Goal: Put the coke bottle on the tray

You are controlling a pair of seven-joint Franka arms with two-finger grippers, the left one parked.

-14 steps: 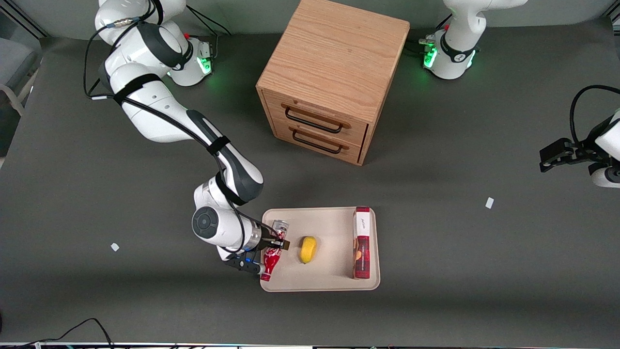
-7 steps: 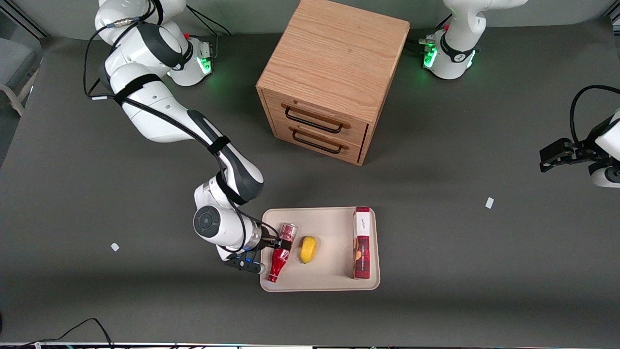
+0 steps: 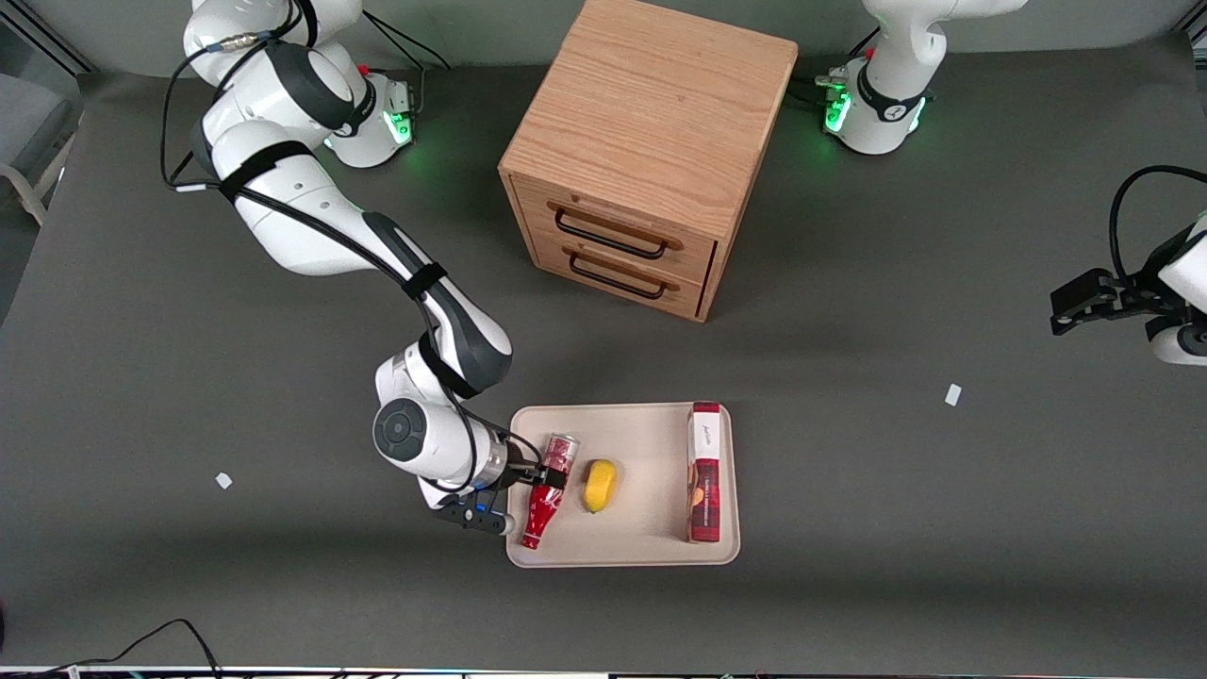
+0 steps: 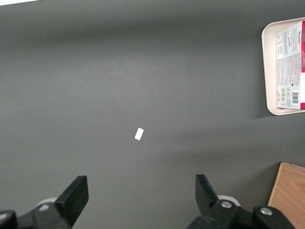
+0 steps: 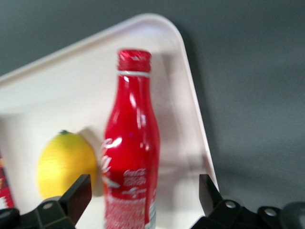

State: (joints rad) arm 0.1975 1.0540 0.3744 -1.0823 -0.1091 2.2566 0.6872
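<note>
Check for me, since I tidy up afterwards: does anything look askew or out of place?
Only mildly: the coke bottle lies on its side, angled on the tray beside the lemon, with the open gripper around it. Two small white scraps lie on the table.

I see the small red contour coke bottle [image 5: 131,157] as glossy, with bright highlights along its body and a ribbed red cap. The flat cream-beige tray [image 3: 651,552] looks like smooth matt plastic. My right arm's black gripper [image 3: 545,474], fingers spread either side of the bottle, looks like dull hard plastic. The yellow lemon [image 5: 66,163] has a faintly satin skin. The grained wooden drawer cabinet [image 3: 651,141] is unvarnished-looking, its handles dark metal. The dark grey table [image 3: 849,490] is matt.
</note>
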